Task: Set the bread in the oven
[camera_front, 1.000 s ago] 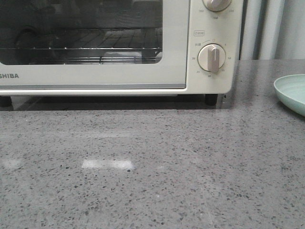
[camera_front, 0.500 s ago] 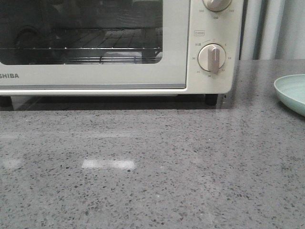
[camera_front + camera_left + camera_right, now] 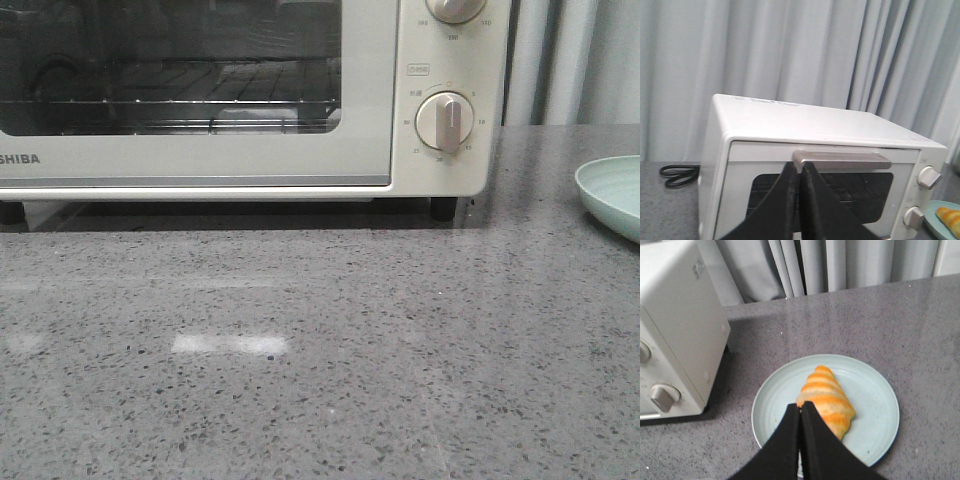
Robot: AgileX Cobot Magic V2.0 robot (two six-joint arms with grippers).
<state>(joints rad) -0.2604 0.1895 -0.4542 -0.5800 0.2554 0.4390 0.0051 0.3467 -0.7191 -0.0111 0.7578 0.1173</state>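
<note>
My right gripper point(image 3: 800, 412), its two black fingers pressed together with nothing between them, hangs over the glossy golden-orange, cream-striped croissant-shaped bread point(image 3: 826, 399). The bread lies on the round pale mint-green plate point(image 3: 775, 400), which sits on the grey speckled stone counter point(image 3: 900, 325) just beside the dial end of the cream-white toaster oven point(image 3: 675, 330). From this wrist the roll's long axis runs nearly straight away from my fingertips, leaning a little aside, its tapered far end pointing toward the grey curtains point(image 3: 840, 262). I judge that my fingers would have to part and straddle the roll across its width.

My left gripper point(image 3: 800, 172) is likewise closed and empty, poised in front of the oven's brushed metal door handle point(image 3: 842, 160), which runs crosswise to my fingers. The glass-windowed door point(image 3: 170, 70) is up, so I reckon it has to drop before any bread goes onto the wire rack point(image 3: 180, 100).

So the right arm is nearer the bread, the left nearer the handle. Neither gripper shows in the front view.
</note>
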